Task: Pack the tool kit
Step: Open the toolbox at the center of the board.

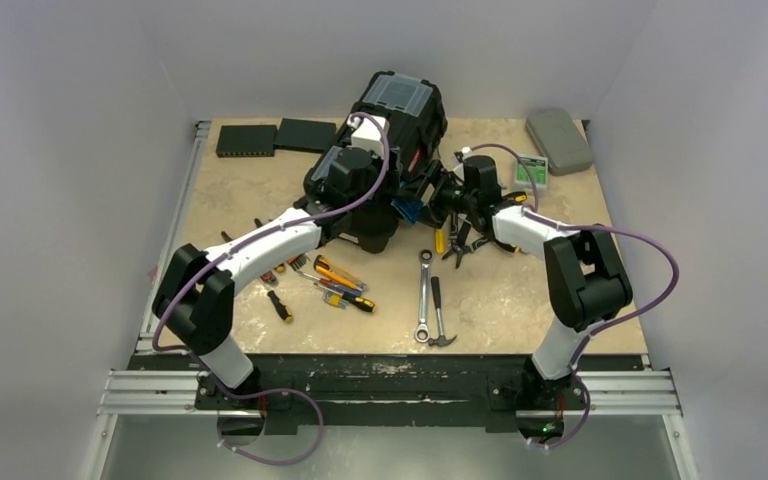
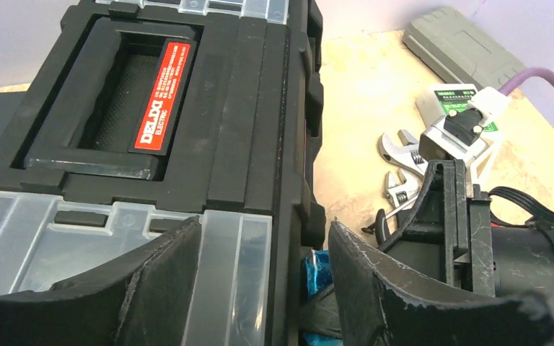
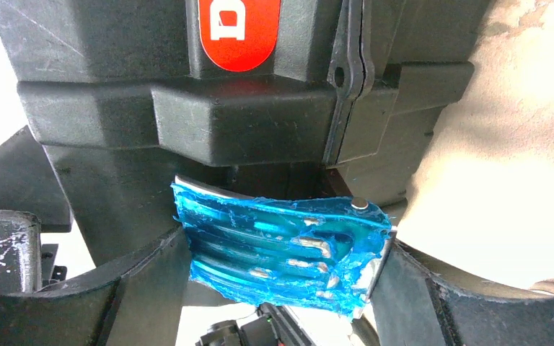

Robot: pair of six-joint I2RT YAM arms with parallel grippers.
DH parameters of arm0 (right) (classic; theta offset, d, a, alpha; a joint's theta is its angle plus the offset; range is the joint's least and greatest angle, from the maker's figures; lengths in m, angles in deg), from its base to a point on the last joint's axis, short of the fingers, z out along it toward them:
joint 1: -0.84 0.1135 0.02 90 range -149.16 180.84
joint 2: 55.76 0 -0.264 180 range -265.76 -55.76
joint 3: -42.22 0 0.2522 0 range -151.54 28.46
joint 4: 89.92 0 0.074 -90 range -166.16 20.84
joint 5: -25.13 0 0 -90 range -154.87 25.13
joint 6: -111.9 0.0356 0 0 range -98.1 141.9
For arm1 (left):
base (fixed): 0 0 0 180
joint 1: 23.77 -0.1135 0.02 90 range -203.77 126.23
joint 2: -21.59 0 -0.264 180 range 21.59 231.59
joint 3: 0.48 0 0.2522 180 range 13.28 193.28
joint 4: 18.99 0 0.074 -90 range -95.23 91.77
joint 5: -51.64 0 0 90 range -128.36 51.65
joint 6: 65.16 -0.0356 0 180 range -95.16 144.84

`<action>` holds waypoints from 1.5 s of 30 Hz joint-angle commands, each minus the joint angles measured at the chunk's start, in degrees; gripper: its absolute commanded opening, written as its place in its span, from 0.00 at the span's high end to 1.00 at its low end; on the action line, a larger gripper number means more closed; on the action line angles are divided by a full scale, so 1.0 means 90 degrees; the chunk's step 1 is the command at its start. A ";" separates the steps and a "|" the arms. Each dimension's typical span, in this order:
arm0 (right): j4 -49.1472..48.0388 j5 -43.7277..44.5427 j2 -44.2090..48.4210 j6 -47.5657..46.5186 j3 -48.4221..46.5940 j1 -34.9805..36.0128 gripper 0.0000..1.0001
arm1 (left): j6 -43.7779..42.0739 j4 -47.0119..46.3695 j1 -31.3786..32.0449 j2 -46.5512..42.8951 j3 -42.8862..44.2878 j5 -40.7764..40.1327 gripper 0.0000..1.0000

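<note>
Rear centre: toolbox (image 1: 400, 120) blocked it; you had no way through.
Left gripper (image 2: 263, 227): jaws apart, astride the toolbox's right edge.
Right gripper (image 3: 286, 245): clamped on blue holder (image 3: 260, 216), just beside the toolbox front.
Between grippers: almost no gap.
Front centre: screwdrivers (image 1: 340, 275), wrench (image 1: 424, 290), hammer (image 1: 439, 318) lay scattered.
Front right: bare table (image 1: 510, 300); you could pass.
Rear corners: black boxes (image 1: 275, 136) left, grey case (image 1: 558, 138) right.

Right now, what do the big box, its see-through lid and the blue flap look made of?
Toolbox: matte black moulded plastic, ribbed. Clear lid: transparent plastic, faintly scuffed. Blue clasp: probably metal under wrinkled glossy blue film; silver shows at its edges.
</note>
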State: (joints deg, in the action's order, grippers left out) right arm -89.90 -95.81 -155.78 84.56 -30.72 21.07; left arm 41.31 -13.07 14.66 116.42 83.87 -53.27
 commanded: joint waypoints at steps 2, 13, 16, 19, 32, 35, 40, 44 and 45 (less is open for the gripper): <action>0.0649 0.0759 0.0070 -0.1026 -0.0632 0.0179 1.00 | 0.0487 0.2652 -0.0003 0.0912 -0.0593 0.1122 0.37; 0.0416 0.0741 0.0715 -0.1160 0.0002 -0.0078 0.26 | 0.0570 0.3158 -0.0278 0.0070 -0.0042 0.1625 0.33; 0.0390 0.0602 0.0879 -0.1200 0.0150 -0.0195 0.24 | 0.0568 0.3312 -0.0313 -0.0059 0.0126 0.1629 0.31; 0.0370 0.0496 0.1141 -0.1278 0.0374 -0.0363 0.23 | 0.0517 0.3467 -0.0338 -0.0180 0.0316 0.1609 0.31; 0.0570 0.0366 0.1796 -0.1872 0.1177 -0.0927 0.19 | 0.0367 0.4200 -0.0766 -0.0700 0.1494 0.1628 0.23; -0.0128 -0.0071 0.1491 -0.1488 0.1393 -0.0930 0.16 | 0.0409 0.4198 -0.0794 -0.0662 0.1439 0.1628 0.23; -0.3288 -0.1121 0.0696 0.0029 0.2098 -0.0949 0.16 | 0.0592 0.3946 -0.0904 -0.0655 0.1178 0.2020 0.22; -0.4305 -0.1347 0.0330 0.0576 0.2220 -0.0965 0.15 | 0.0621 0.3924 -0.0976 -0.0760 0.1063 0.2098 0.22; -0.4326 -0.1334 0.0319 0.0591 0.2249 -0.0975 0.15 | 0.0621 0.3906 -0.0995 -0.0792 0.1035 0.2097 0.21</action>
State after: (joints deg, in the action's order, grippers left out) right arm -113.65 -104.36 -152.13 85.78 -11.09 11.03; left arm 45.33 19.59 6.49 110.87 95.04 -36.57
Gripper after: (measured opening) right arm 0.849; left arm 0.780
